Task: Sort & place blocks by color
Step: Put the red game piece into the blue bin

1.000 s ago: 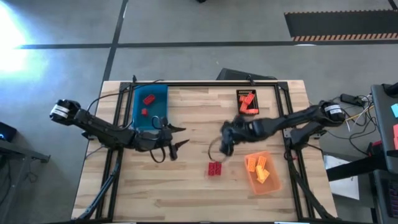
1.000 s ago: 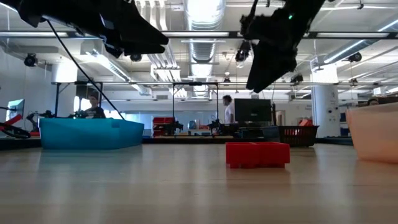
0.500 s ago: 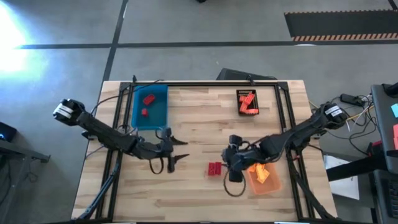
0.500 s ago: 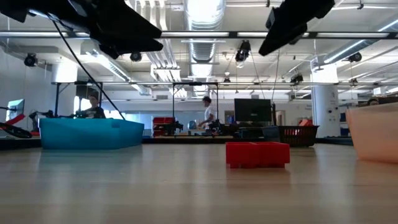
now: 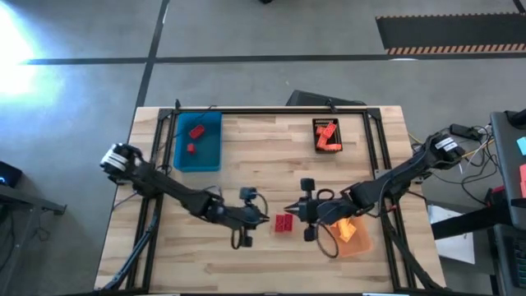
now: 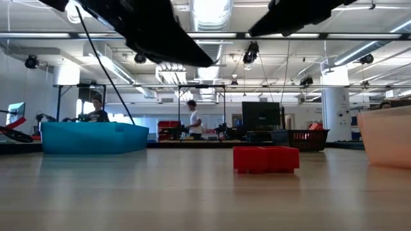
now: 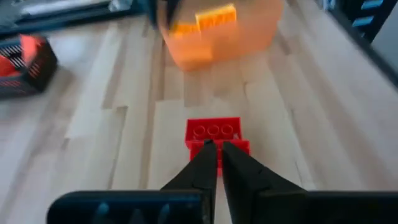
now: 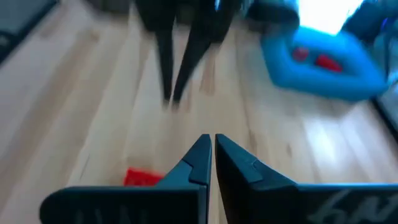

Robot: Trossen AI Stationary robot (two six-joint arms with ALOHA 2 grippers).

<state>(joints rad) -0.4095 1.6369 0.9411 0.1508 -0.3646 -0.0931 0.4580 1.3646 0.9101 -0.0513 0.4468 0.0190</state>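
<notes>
A pale wooden table [image 5: 246, 140] stands in a wide workshop hall. The left gripper [image 5: 261, 219], jaws nearly together, sits just beside the red blocks [image 5: 284, 223]; the right gripper [image 5: 289, 210], jaws also together, faces it from the blocks' other side. To grasp well, the left jaws should part first, then straddle the blocks squarely. The blue tray [image 5: 200, 141] lies well beyond, the translucent orange tray [image 5: 349, 233] near.

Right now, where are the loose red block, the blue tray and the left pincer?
Loose red block [image 5: 283, 223]: high view, on its studded top.
Blue tray [image 5: 214, 148]: high view, on its bare floor near the right wall.
Left pincer [image 7: 215, 149]: left wrist view, midway between its nearly closed fingertips.
</notes>
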